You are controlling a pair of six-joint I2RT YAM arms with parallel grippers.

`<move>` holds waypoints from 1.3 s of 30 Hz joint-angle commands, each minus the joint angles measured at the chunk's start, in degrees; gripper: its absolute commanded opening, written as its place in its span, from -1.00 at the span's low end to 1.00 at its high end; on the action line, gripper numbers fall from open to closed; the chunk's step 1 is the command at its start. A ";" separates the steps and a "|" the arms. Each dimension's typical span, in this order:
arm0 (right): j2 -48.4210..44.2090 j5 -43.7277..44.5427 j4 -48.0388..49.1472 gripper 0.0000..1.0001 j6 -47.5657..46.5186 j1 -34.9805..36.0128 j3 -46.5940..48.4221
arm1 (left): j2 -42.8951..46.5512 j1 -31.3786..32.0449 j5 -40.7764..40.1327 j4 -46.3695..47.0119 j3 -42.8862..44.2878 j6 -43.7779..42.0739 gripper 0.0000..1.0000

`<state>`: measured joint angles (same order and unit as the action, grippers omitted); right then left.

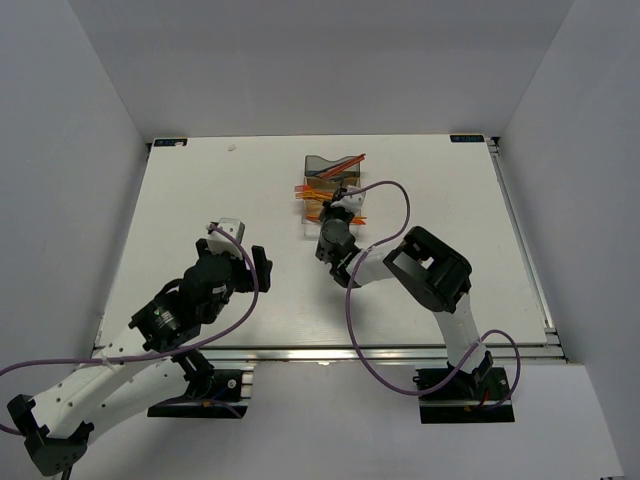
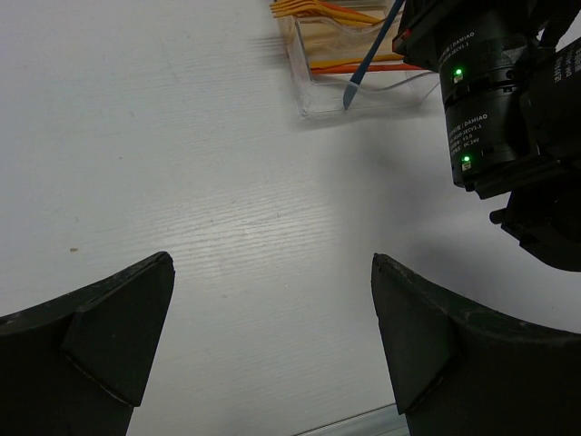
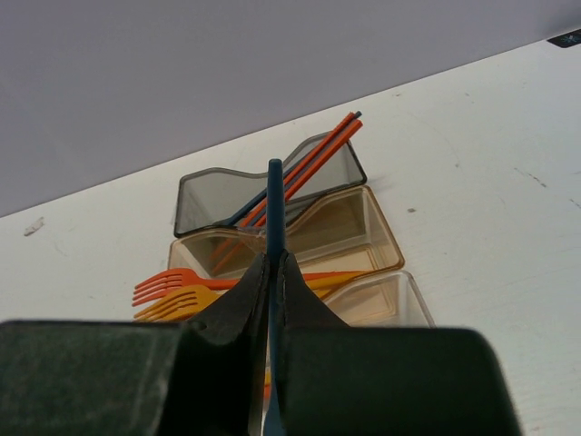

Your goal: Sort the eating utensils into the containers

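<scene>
Over the near end of the bin row: right jaws, clamped on a blue utensil (image 3: 274,204).
Utensil axis: steep and a little tilted; its lower tip dips inside the clear bin (image 2: 318,102), close to the near wall.
Bin row: runs near to far, the clear bin first, then amber (image 3: 374,227), then grey (image 3: 195,202).
Contents: orange forks (image 3: 172,286) lie across the amber bin with tines out to the left; red sticks (image 3: 318,154) and one dark one lean in the grey bin.
Left jaws: wide apart, holding nothing, over bare table (image 2: 182,182), left of the bins and nearer.
Nearer arm: the right one, already on the spot.
Utensil kind: too thin to tell.
Next move, as a guess: let go straight down if the clear bin is its home; if it belongs with the sticks, carry it farther along the row.
</scene>
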<state>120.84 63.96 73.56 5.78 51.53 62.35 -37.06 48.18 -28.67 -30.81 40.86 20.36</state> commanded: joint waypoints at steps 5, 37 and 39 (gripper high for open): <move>-2.45 4.77 34.72 -0.74 -0.86 0.42 -3.72 | 0.49 0.07 0.89 1.10 -0.17 -0.67 0.96; -27.85 -39.08 -58.24 0.74 32.56 -16.98 7.76 | 0.06 0.07 1.15 1.10 -0.34 -0.58 0.96; -27.06 -44.34 -63.00 0.79 24.92 -18.47 9.36 | -0.21 -0.02 1.16 1.10 -0.26 -0.58 0.96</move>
<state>92.55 36.05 31.66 29.21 34.61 69.89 -37.30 48.18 -27.81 -30.79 40.86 20.16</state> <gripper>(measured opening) 0.889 0.983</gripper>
